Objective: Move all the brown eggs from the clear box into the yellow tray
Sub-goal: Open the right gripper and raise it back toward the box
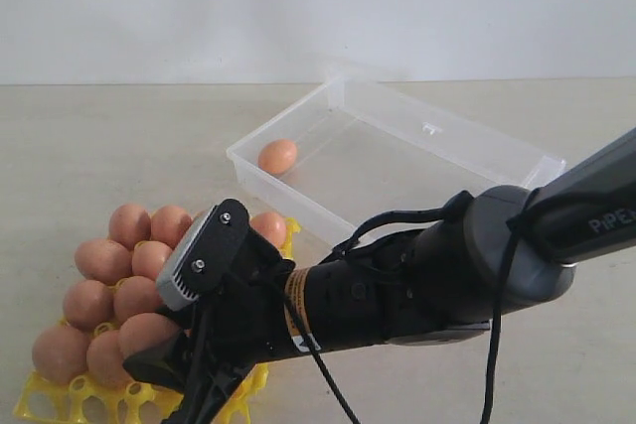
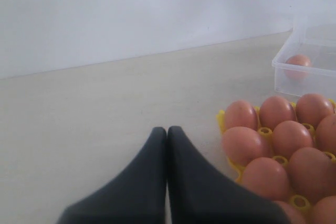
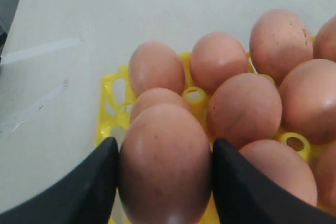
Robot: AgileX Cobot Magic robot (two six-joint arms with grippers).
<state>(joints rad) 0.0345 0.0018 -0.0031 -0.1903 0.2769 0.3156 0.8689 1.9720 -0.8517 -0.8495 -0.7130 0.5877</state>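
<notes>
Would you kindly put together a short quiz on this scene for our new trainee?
1. True or false: the left gripper is shut and holds nothing.
2. How many brown eggs lie in the clear box?
3. The right gripper holds an egg above: A) the clear box, B) the yellow tray, C) the table.
Key: 1 true; 2 one; 3 B.
</notes>
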